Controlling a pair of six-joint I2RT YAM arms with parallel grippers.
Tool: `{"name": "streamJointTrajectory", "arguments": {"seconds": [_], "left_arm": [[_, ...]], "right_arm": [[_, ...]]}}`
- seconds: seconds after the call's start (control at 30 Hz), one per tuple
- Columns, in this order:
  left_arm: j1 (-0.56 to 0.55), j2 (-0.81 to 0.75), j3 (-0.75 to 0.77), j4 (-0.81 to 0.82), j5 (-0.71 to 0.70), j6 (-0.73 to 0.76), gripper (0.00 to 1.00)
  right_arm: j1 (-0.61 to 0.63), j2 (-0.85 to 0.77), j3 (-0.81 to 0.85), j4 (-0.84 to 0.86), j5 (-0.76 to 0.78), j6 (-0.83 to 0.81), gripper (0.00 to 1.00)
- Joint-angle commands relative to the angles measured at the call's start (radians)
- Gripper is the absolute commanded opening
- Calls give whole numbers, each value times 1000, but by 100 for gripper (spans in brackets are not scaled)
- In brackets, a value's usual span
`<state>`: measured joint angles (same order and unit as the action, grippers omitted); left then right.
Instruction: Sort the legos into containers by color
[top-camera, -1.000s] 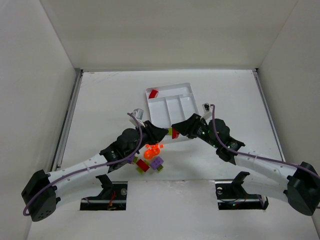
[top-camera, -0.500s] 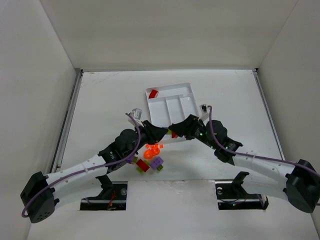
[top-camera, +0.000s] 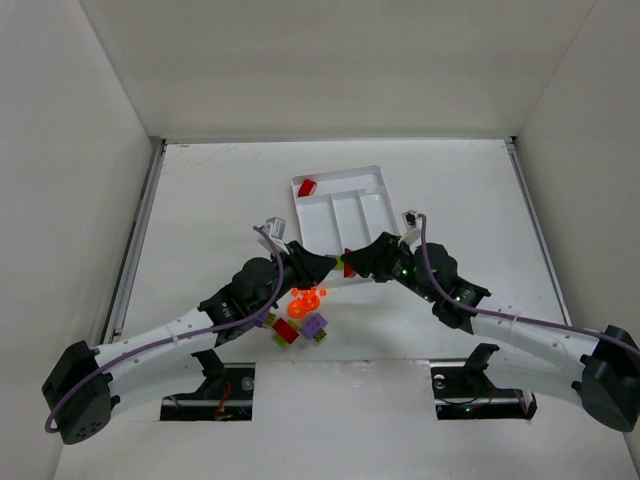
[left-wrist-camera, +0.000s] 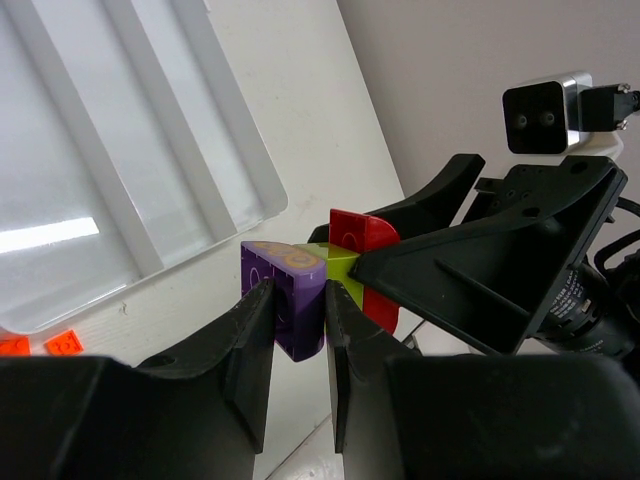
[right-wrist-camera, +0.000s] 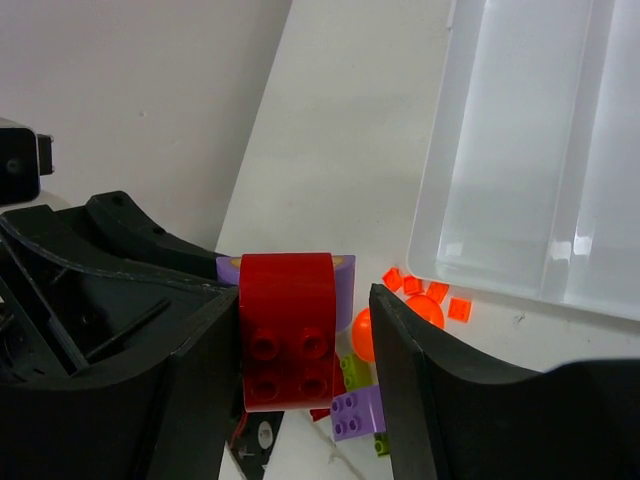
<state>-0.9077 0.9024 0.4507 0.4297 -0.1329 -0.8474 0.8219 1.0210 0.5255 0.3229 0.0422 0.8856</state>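
Note:
My left gripper (top-camera: 320, 268) is shut on a purple brick (left-wrist-camera: 285, 300), held above the table near the white tray's (top-camera: 383, 190) front corner. A lime green brick (left-wrist-camera: 335, 265) and a red rounded brick (left-wrist-camera: 362, 262) are joined to it. My right gripper (top-camera: 358, 262) faces it, jaws open around the red brick (right-wrist-camera: 288, 330). One finger touches the brick and the other stands apart. One red brick (top-camera: 307, 187) lies in the tray's crosswise section. The long sections look empty.
Loose legos lie on the table below the grippers: orange pieces (top-camera: 306, 297), a red brick (top-camera: 285, 331), a purple brick (top-camera: 316, 325) and lime pieces. Small orange tiles (right-wrist-camera: 425, 295) lie by the tray's rim (right-wrist-camera: 430, 250). White walls enclose the table.
The right gripper pushed slightly left toward the left gripper, then eased back to the right. The left gripper and the joined bricks have barely moved.

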Motion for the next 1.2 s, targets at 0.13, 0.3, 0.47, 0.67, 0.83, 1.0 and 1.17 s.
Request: {"name": "streamJointTrajectory", "arguments": {"seconds": [0.13, 0.3, 0.47, 0.67, 0.83, 1.0, 1.17], "left_arm": [[13, 0, -4, 67, -22, 7, 6], [16, -2, -4, 66, -22, 10, 6], [23, -5, -7, 61, -22, 11, 6], [25, 6, -1, 61, -17, 14, 6], [17, 13, 6, 63, -14, 18, 6], [16, 10, 6, 61, -14, 19, 6], [11, 18, 5, 67, -8, 19, 6]], "right_arm": [[12, -33, -19, -7, 21, -19, 50], [22, -36, -24, -7, 24, -13, 52], [32, -71, -38, -7, 36, -16, 61], [32, -104, -47, -7, 32, -20, 53], [30, -65, -50, 16, 4, -14, 53], [30, -44, -44, 47, -7, -14, 48], [30, -35, -47, 80, -27, -14, 48]]}}
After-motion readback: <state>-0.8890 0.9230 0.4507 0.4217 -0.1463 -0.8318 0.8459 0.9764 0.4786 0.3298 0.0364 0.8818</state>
